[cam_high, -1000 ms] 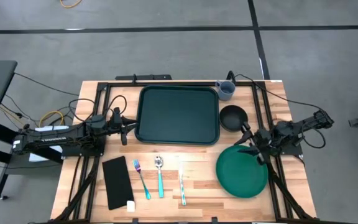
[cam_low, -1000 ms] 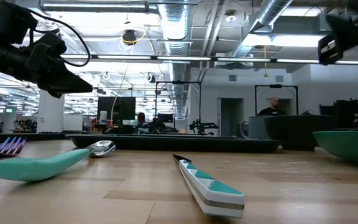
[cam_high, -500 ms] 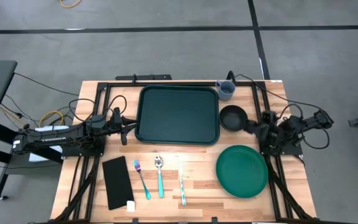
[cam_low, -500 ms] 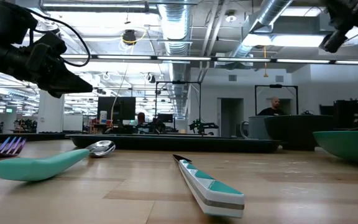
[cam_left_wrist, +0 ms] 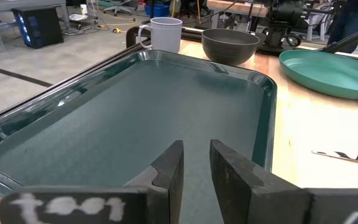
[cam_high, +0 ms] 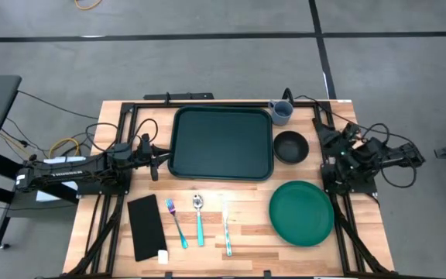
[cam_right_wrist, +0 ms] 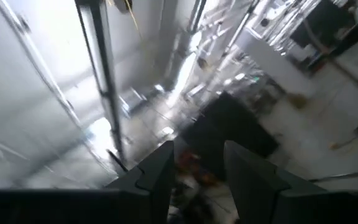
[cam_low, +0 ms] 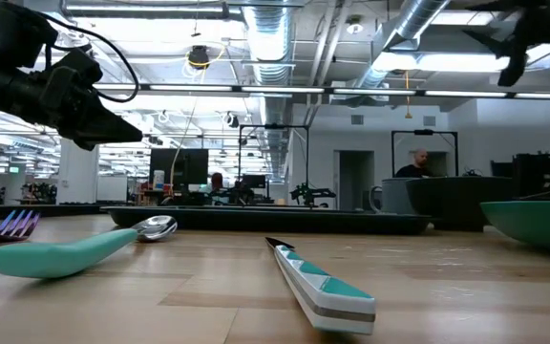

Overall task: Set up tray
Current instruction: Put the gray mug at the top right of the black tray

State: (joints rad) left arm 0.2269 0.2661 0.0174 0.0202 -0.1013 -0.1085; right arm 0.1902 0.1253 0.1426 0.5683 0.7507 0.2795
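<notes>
The dark green tray point(cam_high: 223, 143) lies flat on the table's far middle; it also fills the left wrist view point(cam_left_wrist: 135, 106). My left gripper point(cam_high: 159, 159) hovers at the tray's left rim, its fingers point(cam_left_wrist: 196, 149) slightly apart and empty. My right gripper point(cam_high: 323, 132) is raised off the table at the right side, beside the dark bowl point(cam_high: 290, 146). It points upward at the ceiling, open and empty point(cam_right_wrist: 197, 152).
A round green plate point(cam_high: 300, 213) lies at the near right. A grey-blue cup point(cam_high: 280, 113) stands at the tray's far right corner. A fork point(cam_high: 176, 221), spoon point(cam_high: 199, 219) and knife point(cam_high: 227, 232) lie near the front, beside a flat black rectangle point(cam_high: 145, 226).
My right gripper has left the green plate's far rim, gone up and toward the table's far edge, and tipped upward to face the ceiling. The plate lies where it was.
</notes>
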